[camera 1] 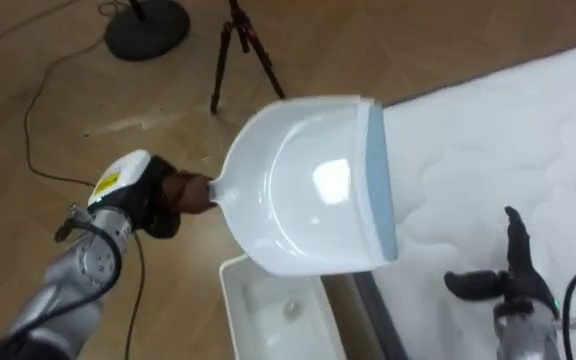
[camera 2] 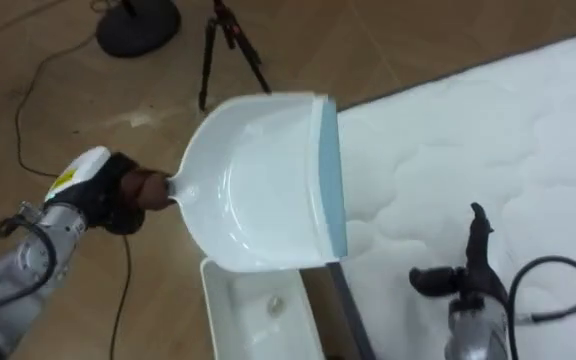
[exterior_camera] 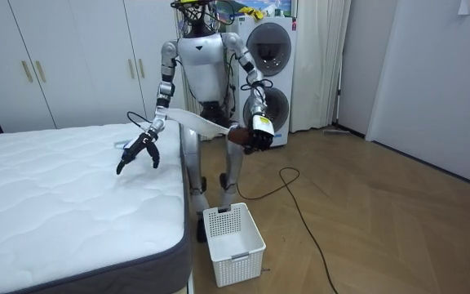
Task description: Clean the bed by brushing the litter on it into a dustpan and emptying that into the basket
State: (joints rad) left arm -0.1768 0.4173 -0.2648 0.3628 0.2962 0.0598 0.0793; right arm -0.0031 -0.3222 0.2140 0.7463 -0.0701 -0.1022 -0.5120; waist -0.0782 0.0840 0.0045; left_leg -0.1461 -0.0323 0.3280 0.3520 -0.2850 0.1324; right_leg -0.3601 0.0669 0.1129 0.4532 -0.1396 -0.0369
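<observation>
Room view: bed (exterior_camera: 55, 196) – white quilted top – takes left side; robot stands at its side edge, washer (exterior_camera: 272, 49) behind. White basket (exterior_camera: 233, 237) on floor, just beside bed's side edge near corner. Eye views: white dustpan (camera 1: 308, 190) with blue lip held in air above basket, lip toward bed's edge. Left hand (camera 1: 143, 190) curled round dustpan's brown handle. Right hand (camera 1: 513, 275) over bed near side edge – fingers straight, spread. Tripod (camera 1: 243, 45) on floor beyond.
</observation>
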